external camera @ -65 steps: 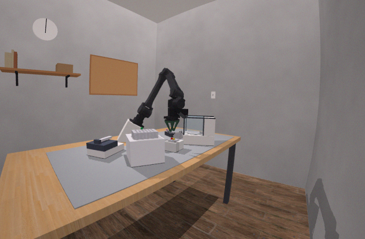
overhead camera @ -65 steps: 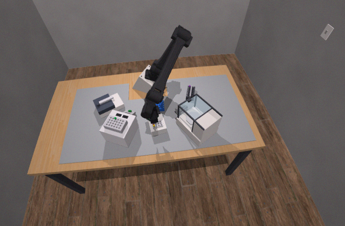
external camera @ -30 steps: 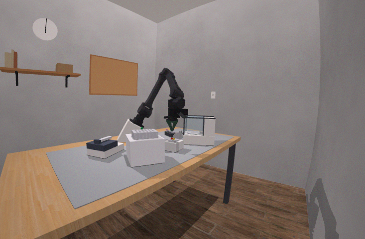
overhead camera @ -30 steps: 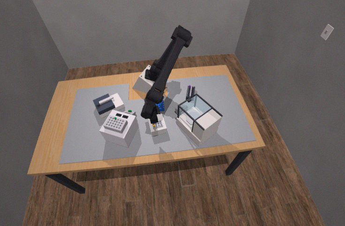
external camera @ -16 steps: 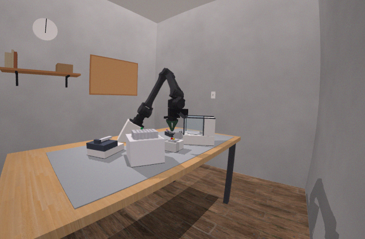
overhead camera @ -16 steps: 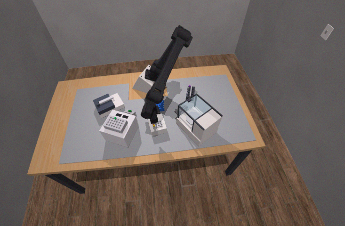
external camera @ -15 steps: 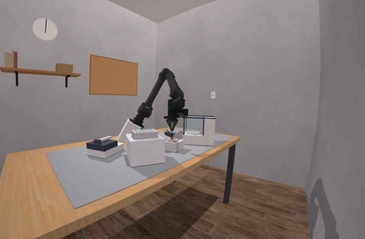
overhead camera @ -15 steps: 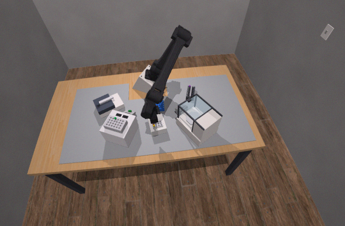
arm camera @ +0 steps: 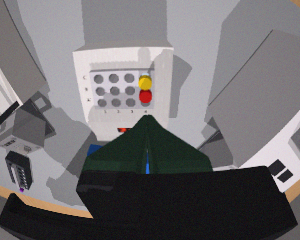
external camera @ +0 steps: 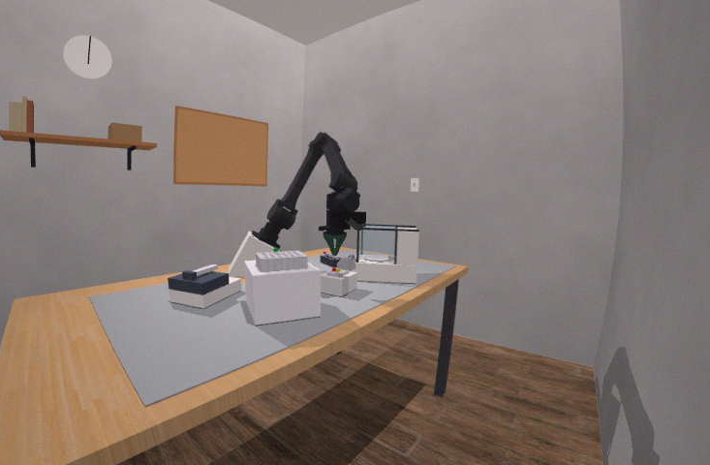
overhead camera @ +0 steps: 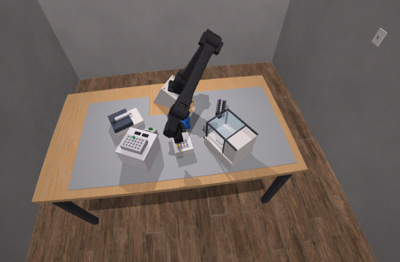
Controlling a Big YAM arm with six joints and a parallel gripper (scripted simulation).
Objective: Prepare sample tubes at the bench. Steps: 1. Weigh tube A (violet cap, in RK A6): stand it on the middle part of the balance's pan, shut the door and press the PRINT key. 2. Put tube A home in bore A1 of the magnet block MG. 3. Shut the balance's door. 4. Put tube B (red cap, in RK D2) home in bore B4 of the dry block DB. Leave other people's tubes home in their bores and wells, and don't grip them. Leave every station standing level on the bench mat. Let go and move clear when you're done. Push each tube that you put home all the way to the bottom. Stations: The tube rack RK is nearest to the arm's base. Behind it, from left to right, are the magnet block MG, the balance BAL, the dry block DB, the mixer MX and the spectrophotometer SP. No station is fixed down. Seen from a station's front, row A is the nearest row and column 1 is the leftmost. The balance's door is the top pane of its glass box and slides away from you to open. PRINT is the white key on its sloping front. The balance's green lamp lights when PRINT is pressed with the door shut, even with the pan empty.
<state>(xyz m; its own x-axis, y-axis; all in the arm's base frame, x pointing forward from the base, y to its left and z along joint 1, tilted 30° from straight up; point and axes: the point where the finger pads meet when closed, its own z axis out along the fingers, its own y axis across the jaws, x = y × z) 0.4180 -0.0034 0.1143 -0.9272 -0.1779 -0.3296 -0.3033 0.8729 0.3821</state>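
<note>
Hovering just above the small white dry block (arm camera: 84,60), with the dark green wedge-fingered gripper (arm camera: 148,120) pinched fully together and gripping nothing. Pointing the joined tips down towards the red-capped tube B (arm camera: 145,98), which is sitting in the block's rightmost column, second row from the arm's side, judged to be bore B4. Keeping the fingers together probably for a reason: making one blunt tip for pressing the cap down, so that the tube goes all the way to the bottom. Aiming close beside the yellow-capped tube (arm camera: 145,83), someone else's, standing in the next bore behind and touching or almost touching the red cap in the wrist view, so calling for a straight, narrow push.

Showing only as a round, glossy red disc from above, apparently level with the yellow one; depth in the bore not being readable here.

Moving outward: standing between the glass-boxed white balance (overhead camera: 237,148) and the large white mixer with its grey well plate (overhead camera: 138,151), the block sitting level on the grey bench mat (overhead camera: 98,160). Carrying the violet-capped tube A (overhead camera: 219,100), the dark magnet block (overhead camera: 220,108) standing behind the balance. Lying under the arm, the blue tube rack (overhead camera: 185,123).
</note>
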